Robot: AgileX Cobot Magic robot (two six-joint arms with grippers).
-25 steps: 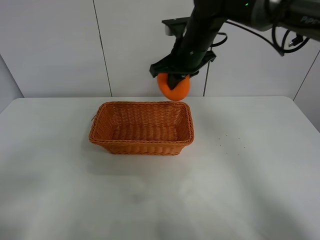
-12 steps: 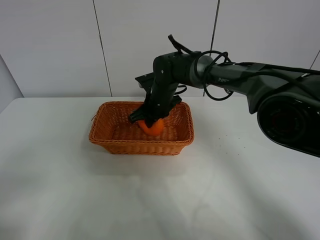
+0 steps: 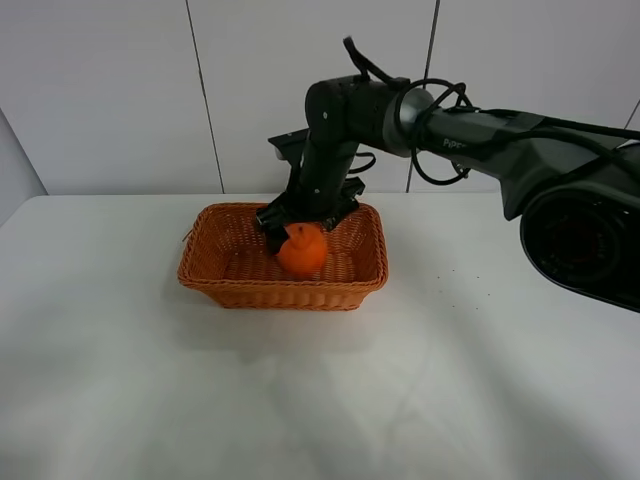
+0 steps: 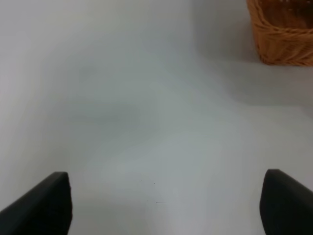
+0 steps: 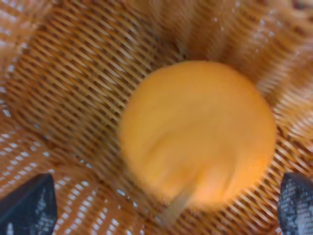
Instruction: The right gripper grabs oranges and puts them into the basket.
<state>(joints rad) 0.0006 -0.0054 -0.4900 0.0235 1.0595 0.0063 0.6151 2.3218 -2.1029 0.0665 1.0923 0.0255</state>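
The orange [image 3: 302,251] lies inside the wicker basket [image 3: 230,290], near its middle. My right gripper [image 3: 297,222] hangs just above the orange, over the basket's back half, with its jaws spread. In the right wrist view the orange [image 5: 198,129] is blurred and rests on the basket's woven floor [image 5: 73,73]. My right gripper [image 5: 164,203] is open there, with its fingertips [image 5: 29,205] far apart and clear of the fruit. My left gripper [image 4: 166,205] is open and empty above the bare table, and a corner of the basket [image 4: 283,34] shows in its view.
The white table [image 3: 450,380] spreads around the basket. A white panelled wall [image 3: 120,90] stands behind it. The right arm [image 3: 470,125] reaches in from the right, above the table's back edge.
The right gripper carried the orange from above the basket's back rim down into the basket, then opened and rose a little, leaving the orange on the basket floor.
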